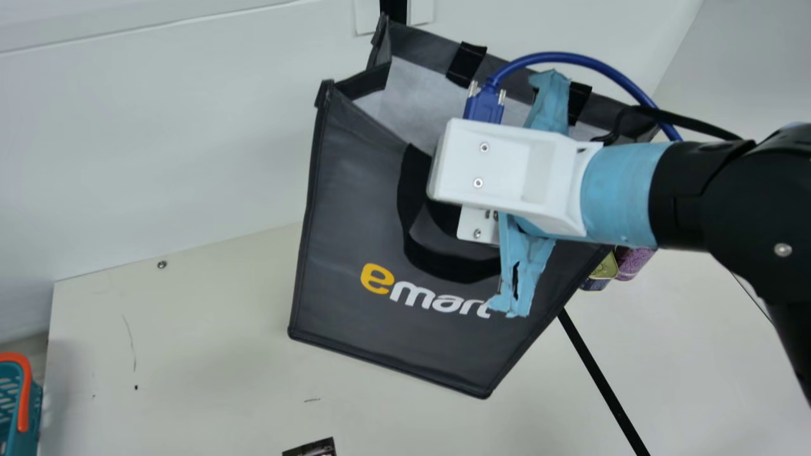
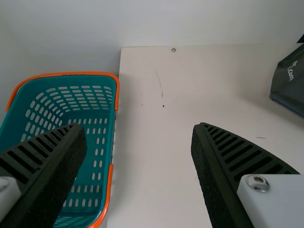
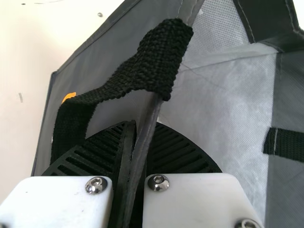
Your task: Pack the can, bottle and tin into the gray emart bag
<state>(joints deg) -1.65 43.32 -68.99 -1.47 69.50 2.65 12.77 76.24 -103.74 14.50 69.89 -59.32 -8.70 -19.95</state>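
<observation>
Slantwise over the counter (image 1: 190, 329), the gray emart bag (image 1: 355, 215), likely light and floppy, hangs its rim (image 3: 148, 116) in the closed right pincer (image 3: 142, 127), sensibly gripped near the handle (image 3: 161, 57); the left pincer (image 2: 140, 127) gapes by a teal basket (image 2: 71, 73).

Gray emart bag (image 1: 355, 240): dark charcoal panels, darker bound edges, yellow and white lettering on the face, black webbing handle (image 3: 159, 59), pale lining in the open mouth. I have its near rim pinched between the fingers of my right gripper (image 1: 500, 171); the handle loops just beside them. Bag sits askew in my main view, lettered face below the gripper, mouth opening past it. Partly hidden behind the bag's side edge, below my right wrist: one gold and dark blue item (image 1: 603, 271), one speckled purple item (image 1: 633, 262), near each other. Can, bottle or tin, I can't tell.
</observation>
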